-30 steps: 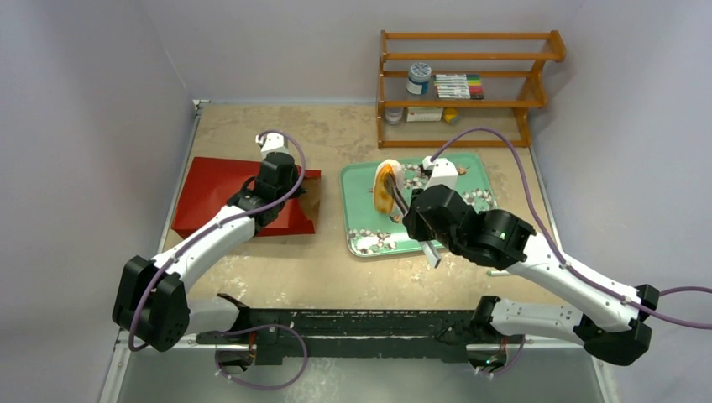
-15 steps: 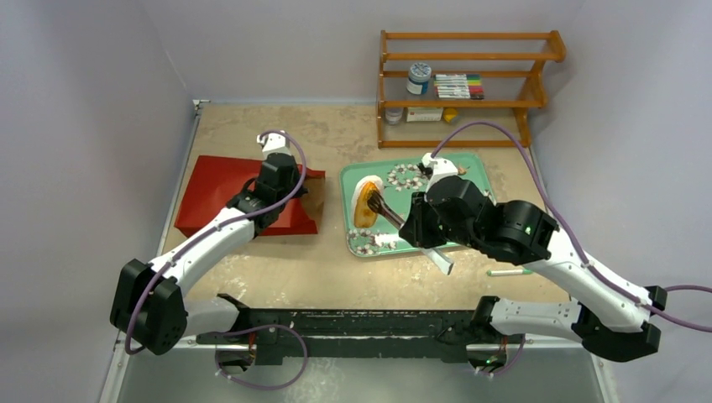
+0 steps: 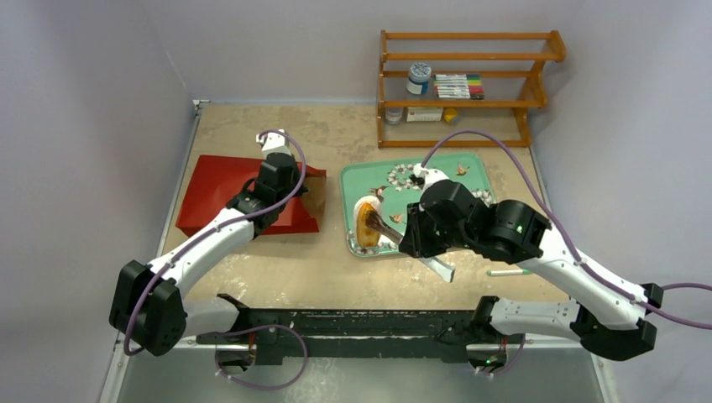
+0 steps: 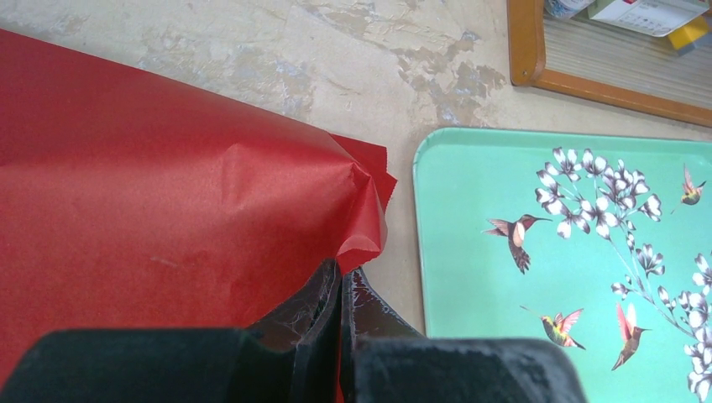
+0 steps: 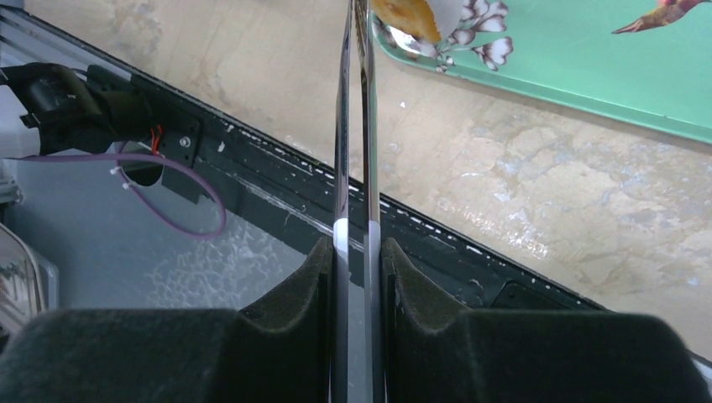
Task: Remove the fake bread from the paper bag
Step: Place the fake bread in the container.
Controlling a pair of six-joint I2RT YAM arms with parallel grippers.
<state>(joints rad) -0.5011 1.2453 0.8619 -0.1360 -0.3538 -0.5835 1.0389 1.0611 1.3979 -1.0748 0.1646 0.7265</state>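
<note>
Pinched in metal tongs point(image 3: 388, 232) at the green tray's point(image 3: 470, 164) near-left corner: one fake bread slice point(image 3: 366, 225). Clamped on those tongs, right gripper point(image 5: 357, 252), arm bent leftward. Clenched on the flat-lying paper bag's point(image 3: 220, 191) edge, left gripper point(image 4: 340, 285), arm outstretched. Shelf point(image 3: 470, 57) labels too small to read.

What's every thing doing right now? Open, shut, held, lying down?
paper bag, lying on its side, corner pinched
left gripper, shut on the paper bag
right gripper, shut on the tongs
tongs, squeezed on one fake bread
fake bread, held over the tray's near corner
tray, lying flat
</note>
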